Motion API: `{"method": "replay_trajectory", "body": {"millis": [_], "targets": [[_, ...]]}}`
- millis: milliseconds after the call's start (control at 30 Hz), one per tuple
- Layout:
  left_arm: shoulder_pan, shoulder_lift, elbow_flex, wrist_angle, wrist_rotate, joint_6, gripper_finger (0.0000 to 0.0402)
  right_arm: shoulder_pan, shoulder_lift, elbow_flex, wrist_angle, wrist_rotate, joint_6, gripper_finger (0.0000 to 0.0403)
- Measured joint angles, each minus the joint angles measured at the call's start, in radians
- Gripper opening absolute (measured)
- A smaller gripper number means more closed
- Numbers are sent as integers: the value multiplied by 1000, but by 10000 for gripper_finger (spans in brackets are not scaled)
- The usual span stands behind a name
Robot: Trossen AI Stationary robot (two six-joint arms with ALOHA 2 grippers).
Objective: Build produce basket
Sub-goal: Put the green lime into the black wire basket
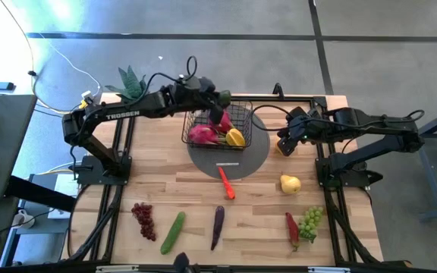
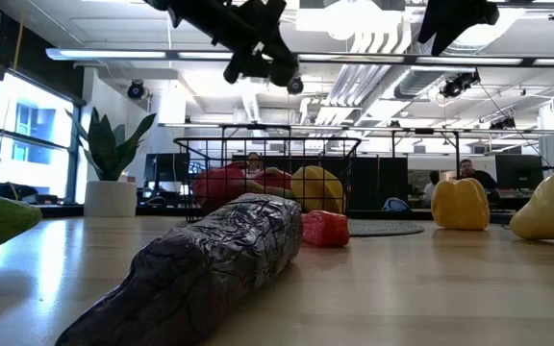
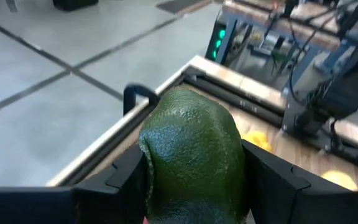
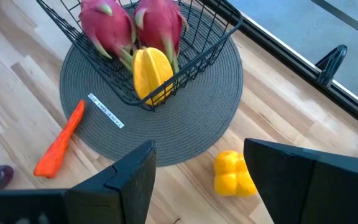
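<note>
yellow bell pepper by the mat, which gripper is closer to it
Right. The right gripper hovers open almost directly over the yellow bell pepper; the left gripper is across the basket, holding a green fruit.

Floor [image 1: 203, 19]: grey concrete with dark seams, upper frame.
Windows [image 2: 27, 130]: bright, left edge.
Ceiling [image 2: 373, 67]: exposed ducts, strip lights.
Person [image 2: 469, 173]: seated, right background.

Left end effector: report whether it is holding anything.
Holding. The left end effector is shut on a dark green avocado, fingers pressed against both its sides, above the basket.
</note>
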Motion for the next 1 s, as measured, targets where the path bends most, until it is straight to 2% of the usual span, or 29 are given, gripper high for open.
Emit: {"method": "replay_trajectory", "body": {"millis": [300, 1000], "targets": [[3, 9, 0, 59, -1, 4, 200, 0, 0, 0, -2, 0, 67, 225], [2, 264, 0, 105, 43, -116, 218, 0, 0, 0, -2, -7, 128, 225]]}}
